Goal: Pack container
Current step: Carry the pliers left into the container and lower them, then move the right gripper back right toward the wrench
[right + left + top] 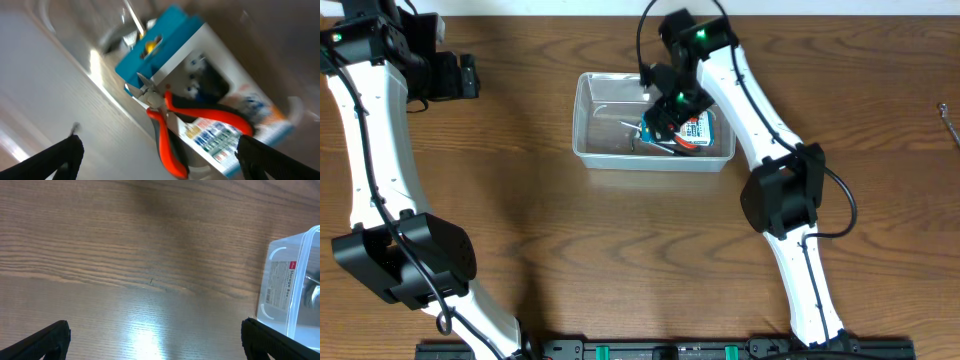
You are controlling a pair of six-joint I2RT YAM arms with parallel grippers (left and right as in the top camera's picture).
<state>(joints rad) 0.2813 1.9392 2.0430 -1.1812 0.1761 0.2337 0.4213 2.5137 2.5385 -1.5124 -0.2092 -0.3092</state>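
Jaws on the right gripper (157, 150) stand wide apart with nothing between them. It hangs just above the right half of the container (588, 120), over red-handled pliers (172, 130) that lie on a blue-and-white box (200, 70). The pliers' nose rests by the box's blue end, and the handles run back along its white face. Both sit inside the container, toward its right end, while the left end looks bare apart from glints I can't make out. The container is a clear tub standing open side up on the table (520, 200), near the far middle. Seen from overhead, its long axis runs left to right, with one short end toward each arm. The left gripper (155, 335) is also fully open and holds nothing. It hovers over bare wood well to the left of the container, and its wrist camera catches one short end wall bearing a printed label. In the overhead view that arm reaches up the left side of the table.
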